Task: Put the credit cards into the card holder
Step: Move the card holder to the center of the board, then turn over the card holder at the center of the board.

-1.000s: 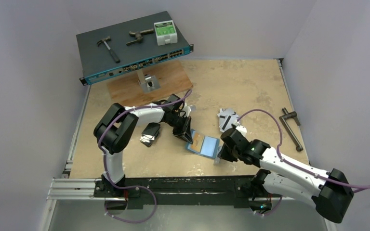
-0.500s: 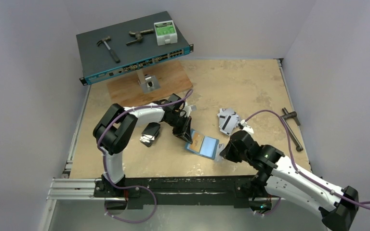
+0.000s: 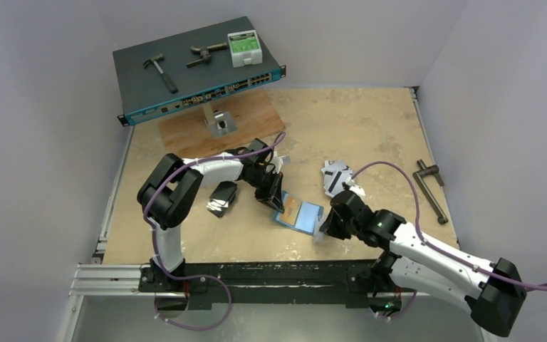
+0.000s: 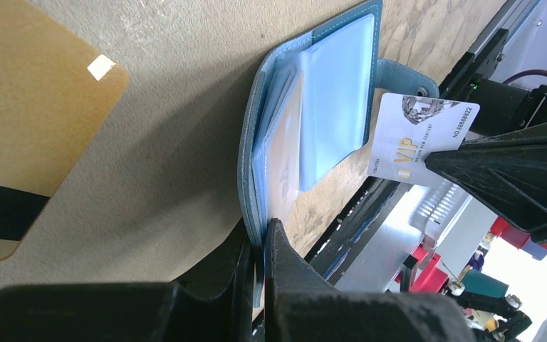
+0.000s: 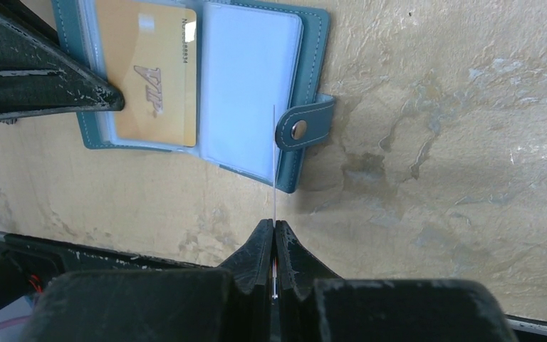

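Beige, mottled, stone-look table (image 3: 370, 128). One card holder (image 3: 303, 214), teal and stitched, lies open at centre. Left gripper (image 4: 262, 235) is clamped on the cover edge opposite the snap tab. Right gripper (image 5: 274, 231) pinches one white VIP card (image 4: 417, 135) upright, edge over the clear sleeve; contact cannot be judged. One gold card (image 5: 153, 78) sits in a sleeve. A second gold card (image 4: 28, 107), dark-striped, lies flat nearby, cropped by the frame. Silver-grey cards (image 3: 336, 174) overlap beyond the holder; count illegible.
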